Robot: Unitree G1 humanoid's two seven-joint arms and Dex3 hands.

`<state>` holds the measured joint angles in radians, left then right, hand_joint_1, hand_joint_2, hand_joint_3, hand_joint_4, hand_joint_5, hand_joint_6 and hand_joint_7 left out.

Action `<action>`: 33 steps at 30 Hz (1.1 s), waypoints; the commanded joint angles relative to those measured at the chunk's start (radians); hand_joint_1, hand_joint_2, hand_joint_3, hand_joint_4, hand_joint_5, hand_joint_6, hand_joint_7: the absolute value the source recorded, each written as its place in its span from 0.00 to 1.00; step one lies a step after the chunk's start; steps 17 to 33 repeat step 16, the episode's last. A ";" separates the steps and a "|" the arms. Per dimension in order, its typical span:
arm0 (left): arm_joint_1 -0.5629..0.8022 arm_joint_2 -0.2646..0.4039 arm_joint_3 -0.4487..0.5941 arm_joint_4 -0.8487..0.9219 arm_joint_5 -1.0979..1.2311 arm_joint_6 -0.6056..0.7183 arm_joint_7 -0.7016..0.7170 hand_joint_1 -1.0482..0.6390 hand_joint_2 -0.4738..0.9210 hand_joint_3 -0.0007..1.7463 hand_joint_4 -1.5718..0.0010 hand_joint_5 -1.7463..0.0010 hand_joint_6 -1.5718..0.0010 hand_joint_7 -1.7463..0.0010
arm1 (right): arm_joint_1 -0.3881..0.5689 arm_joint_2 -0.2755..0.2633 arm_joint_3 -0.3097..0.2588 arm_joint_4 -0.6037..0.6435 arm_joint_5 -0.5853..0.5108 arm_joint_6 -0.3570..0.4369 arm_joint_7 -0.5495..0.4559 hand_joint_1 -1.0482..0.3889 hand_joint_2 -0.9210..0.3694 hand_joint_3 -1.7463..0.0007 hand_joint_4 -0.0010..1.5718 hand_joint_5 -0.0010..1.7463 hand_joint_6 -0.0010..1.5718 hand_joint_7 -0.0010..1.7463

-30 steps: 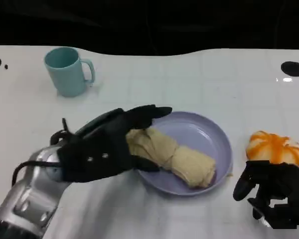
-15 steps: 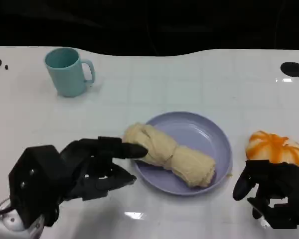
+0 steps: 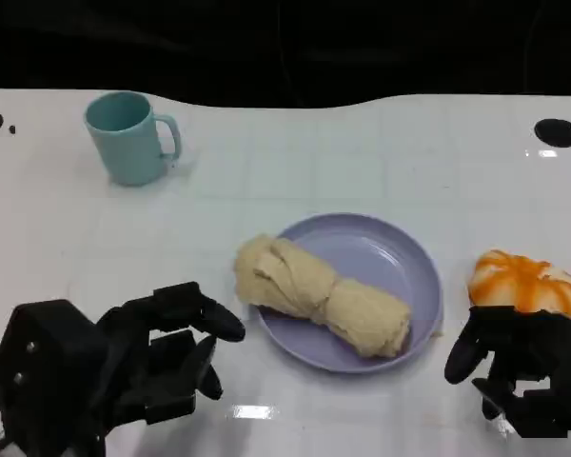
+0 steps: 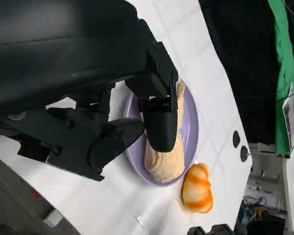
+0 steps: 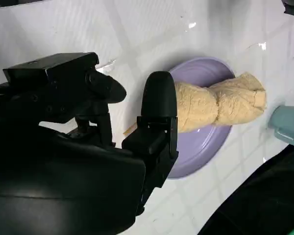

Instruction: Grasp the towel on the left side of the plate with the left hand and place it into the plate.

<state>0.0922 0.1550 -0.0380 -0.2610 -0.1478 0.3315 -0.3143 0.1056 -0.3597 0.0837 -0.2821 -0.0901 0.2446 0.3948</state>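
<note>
The towel (image 3: 321, 299) lies rolled in the plate (image 3: 400, 257), running at a slant across it, with its left end lapping over the plate's left rim (it is a twisted, cream-coloured roll, pinched in near the middle); judged from how it sits, the placing step of the task looks done, since most of its weight rests on the plate's floor and nothing holds it up. The left hand (image 3: 124, 367) hovers over the worktop (image 3: 314, 162) at the lower left of the head view, apart from the towel, its fingers closing and holding nothing; the left wrist view shows those fingers (image 4: 159, 122) with a gap between them and the roll beyond, which fits a hand that has no grip on the cloth. The right hand (image 3: 523, 376) sits low at the right, near the plate's right edge, its fingers curled inward with nothing in them; it seems parked there because the task gives it no part. Just behind it rests an orange and white ball-like thing (image 3: 523, 283), close beside the plate but not touching it; a pale teal mug (image 3: 128, 136) stands well apart at the far left, handle turned toward the plate, out of the left arm's likely path.
</note>
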 commanded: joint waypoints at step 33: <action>-0.021 0.017 0.022 0.014 -0.012 0.070 0.012 0.56 0.81 0.61 0.56 0.00 0.60 0.09 | 0.011 -0.021 -0.027 -0.008 0.005 -0.001 0.011 0.81 0.12 0.56 0.38 0.90 0.39 0.76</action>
